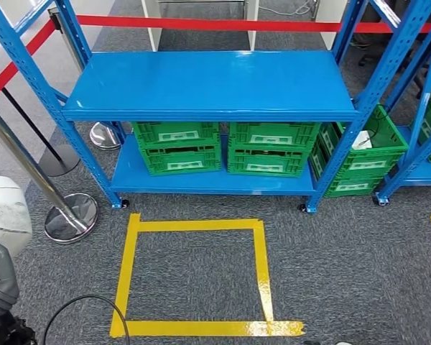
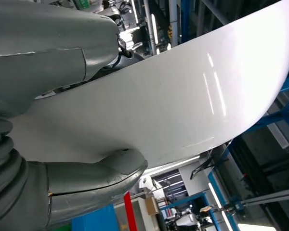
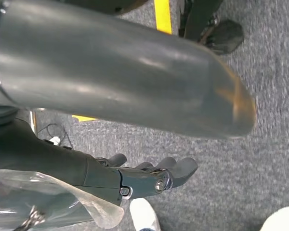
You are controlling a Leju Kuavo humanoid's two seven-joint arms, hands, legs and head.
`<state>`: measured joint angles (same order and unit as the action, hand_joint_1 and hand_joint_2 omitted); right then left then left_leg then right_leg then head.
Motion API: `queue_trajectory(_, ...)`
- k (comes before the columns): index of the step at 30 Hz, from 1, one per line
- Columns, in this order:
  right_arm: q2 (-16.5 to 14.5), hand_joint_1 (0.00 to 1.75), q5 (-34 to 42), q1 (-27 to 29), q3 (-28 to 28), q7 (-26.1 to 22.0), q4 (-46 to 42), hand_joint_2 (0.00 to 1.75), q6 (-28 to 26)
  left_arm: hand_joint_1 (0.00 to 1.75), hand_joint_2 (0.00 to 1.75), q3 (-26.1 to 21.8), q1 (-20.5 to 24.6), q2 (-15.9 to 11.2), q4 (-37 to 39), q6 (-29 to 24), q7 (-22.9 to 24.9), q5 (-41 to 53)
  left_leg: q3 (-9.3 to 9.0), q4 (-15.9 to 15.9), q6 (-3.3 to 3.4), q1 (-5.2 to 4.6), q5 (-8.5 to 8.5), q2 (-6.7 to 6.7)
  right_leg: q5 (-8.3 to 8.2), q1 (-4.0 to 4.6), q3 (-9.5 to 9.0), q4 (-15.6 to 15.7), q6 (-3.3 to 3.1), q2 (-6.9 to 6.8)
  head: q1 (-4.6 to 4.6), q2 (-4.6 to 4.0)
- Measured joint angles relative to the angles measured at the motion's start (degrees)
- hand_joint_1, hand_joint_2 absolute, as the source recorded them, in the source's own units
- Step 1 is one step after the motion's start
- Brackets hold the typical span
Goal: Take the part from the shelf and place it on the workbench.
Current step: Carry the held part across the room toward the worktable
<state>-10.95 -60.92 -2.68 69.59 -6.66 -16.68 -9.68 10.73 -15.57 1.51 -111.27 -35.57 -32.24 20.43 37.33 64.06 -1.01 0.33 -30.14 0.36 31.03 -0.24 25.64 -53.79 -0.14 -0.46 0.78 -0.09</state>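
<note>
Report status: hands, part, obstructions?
Left robot hand grips the white part. Right robot hand open, hanging over carpet. Blue shelf ahead; top bare.

No text, number or brand can be read anywhere. The green crates (image 1: 224,147) on the lower board of the blue shelf (image 1: 210,86) each carry a pale label strip on the front, two under the shelf's left half, two under its right half, and more on the crates just right of the shelf's right post, but the print on every strip is too small and blurred to make out. The yellow tape rectangle (image 1: 194,277) on the carpet in front of the shelf bears no lettering
</note>
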Motion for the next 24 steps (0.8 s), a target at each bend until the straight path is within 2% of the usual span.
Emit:
queue_trajectory(1,0.0,0.0,0.0,0.0,0.0,-0.3,0.0,0.0,0.4,1.75,1.75,0.0,0.0,0.0,0.0,-0.1,0.0,0.1,1.02,4.0,-0.19,0.06,-2.38,0.0,-0.24,0.06,0.22,-0.2,-0.2,-0.06,-0.07,0.0)
queue_trajectory(2,0.0,0.0,0.0,0.0,0.0,-0.7,0.1,0.0,1.0,1.75,1.75,0.1,0.0,0.0,0.1,-0.3,0.0,0.2,1.76,7.4,-0.31,0.1,-3.84,0.0,-0.42,0.12,0.51,-0.5,-0.27,-0.08,-0.08,0.0)
queue_trajectory(3,0.0,0.0,0.0,0.1,0.0,-1.0,0.1,0.0,1.6,1.75,1.75,0.1,-0.1,0.0,0.1,-0.4,0.0,0.2,1.86,9.2,-0.34,0.11,-4.12,0.0,-0.53,0.17,0.82,-0.9,-0.28,-0.07,-0.09,0.0)
queue_trajectory(4,0.0,0.0,0.1,0.1,0.0,-1.4,0.1,0.0,2.2,1.75,1.75,0.1,-0.1,0.0,0.1,-0.5,0.0,0.2,1.04,8.8,-0.25,0.11,-3.24,-0.01,-0.57,0.21,1.18,-1.3,-0.26,-0.05,-0.08,0.0)
queue_trajectory(6,0.0,0.0,0.2,0.2,0.0,-1.8,0.2,0.0,3.5,1.75,1.75,0.2,-0.1,0.0,0.1,-0.8,0.0,0.2,-2.83,2.4,0.26,0.01,0.17,0.29,-0.41,0.3,1.61,-2.0,-0.19,-0.16,-0.07,0.0)
queue_trajectory(8,0.0,0.0,0.3,0.2,0.0,-1.7,0.2,0.0,4.6,1.75,1.75,0.3,0.0,-0.1,0.2,-0.9,0.0,0.2,-5.85,-3.4,0.99,-0.4,2.02,1.19,-0.22,0.58,1.9,-2.6,0.06,-0.44,-0.06,0.0)
queue_trajectory(9,0.0,0.0,0.3,0.2,0.0,-1.7,0.3,0.0,5.0,1.75,1.75,0.3,0.0,-0.1,0.2,-1.0,0.0,0.2,-6.28,-4.5,1.28,-0.61,2.03,1.51,-0.22,0.67,2.09,-2.7,0.24,-0.67,-0.06,0.0)
queue_trajectory(11,0.0,0.0,0.3,0.4,0.0,-1.5,0.3,0.0,5.4,1.75,1.75,0.4,0.1,0.0,0.2,-1.1,0.0,0.2,-6.11,-5.4,1.66,-0.62,1.94,1.07,-0.25,0.75,2.43,-2.8,0.7,-1.31,-0.04,0.0)
queue_trajectory(13,0.0,0.0,0.1,0.3,0.0,-1.5,0.3,0.0,5.6,1.75,1.75,0.5,0.1,0.1,0.2,-1.2,0.0,0.2,-6.0,-6.4,2.35,-0.27,2.13,0.33,1.1,0.73,3.41,-4.1,1.29,-1.12,0.12,0.0)
queue_trajectory(14,0.0,0.0,0.0,0.3,0.0,-1.5,0.3,0.0,5.6,1.75,1.75,0.5,0.1,0.2,0.2,-1.3,-0.1,0.2,-5.87,-6.8,2.73,-0.08,2.3,-0.01,2.61,0.67,4.47,-6.2,1.58,-0.68,0.25,0.0)
queue_trajectory(16,0.0,0.0,-0.2,0.3,0.0,-1.5,0.3,0.0,5.8,1.75,1.75,0.6,0.1,0.3,0.3,-1.6,-0.3,0.5,-5.27,-6.8,3.19,-0.08,2.78,-0.67,6.4,0.4,7.67,-13.5,1.89,0.1,0.47,0.0)
queue_trajectory(17,0.0,0.0,-0.4,0.3,0.0,-1.5,0.3,0.0,5.8,1.75,1.75,0.7,0.1,0.4,0.3,-1.8,-0.5,0.7,-4.98,-6.8,3.22,-0.09,2.99,-1.05,7.72,0.3,9.17,-17.0,2.01,0.23,0.49,0.0)
queue_trajectory(18,0.0,0.0,-0.7,0.4,0.0,-1.5,0.3,0.0,5.8,1.75,1.75,0.7,0.0,0.4,0.4,-2.0,-0.8,0.9,-4.74,-6.8,3.18,-0.11,3.21,-1.51,8.01,0.21,9.93,-18.9,2.09,0.29,0.49,0.0)
queue_trajectory(19,0.0,0.0,-1.0,0.5,0.0,-1.5,0.3,0.0,5.7,1.75,1.75,0.7,0.0,0.4,0.4,-2.1,-1.2,1.1,-4.55,-6.8,3.08,-0.11,3.43,-2.05,7.11,0.13,9.57,-18.4,2.13,0.36,0.49,0.0)
queue_trajectory(20,0.0,0.0,-1.4,0.6,-0.1,-1.5,0.3,0.0,5.4,1.75,1.75,0.7,0.0,0.4,0.5,-2.2,-1.6,1.3,-4.43,-6.7,2.94,-0.1,3.61,-2.66,5.21,0.04,8.06,-15.7,2.1,0.64,0.5,0.0)
queue_trajectory(21,0.0,0.0,-1.8,0.6,-0.2,-1.6,0.3,0.0,5.2,1.75,1.75,0.6,0.0,0.5,0.5,-2.3,-2.2,1.6,-4.32,-6.6,2.75,-0.09,3.78,-3.3,3.06,-0.08,5.85,-11.5,1.99,1.51,0.51,0.0)
queue_trajectory(22,0.1,0.0,-2.2,0.6,-0.3,-1.6,0.3,0.0,4.9,1.75,1.75,0.4,0.1,0.6,0.5,-2.3,-2.9,2.0,-4.14,-6.5,2.5,-0.14,3.95,-3.88,1.57,-0.22,3.81,-7.5,1.9,2.98,0.49,0.0)
queue_trajectory(23,0.1,0.0,-2.6,0.6,-0.4,-1.6,0.3,0.0,4.7,1.75,1.75,0.2,0.1,0.8,0.4,-2.3,-3.7,2.5,-3.84,-6.3,2.23,-0.18,4.13,-4.44,0.77,-0.34,2.34,-4.5,1.82,4.26,0.46,0.0)
queue_trajectory(24,0.1,0.0,-2.9,0.6,-0.5,-1.6,0.3,0.0,4.5,1.75,1.75,-0.1,0.2,1.1,0.4,-2.3,-4.5,2.9,-3.48,-6.1,1.9,-0.18,4.37,-5.01,0.66,-0.38,1.62,-2.9,1.76,5.2,0.43,0.0)
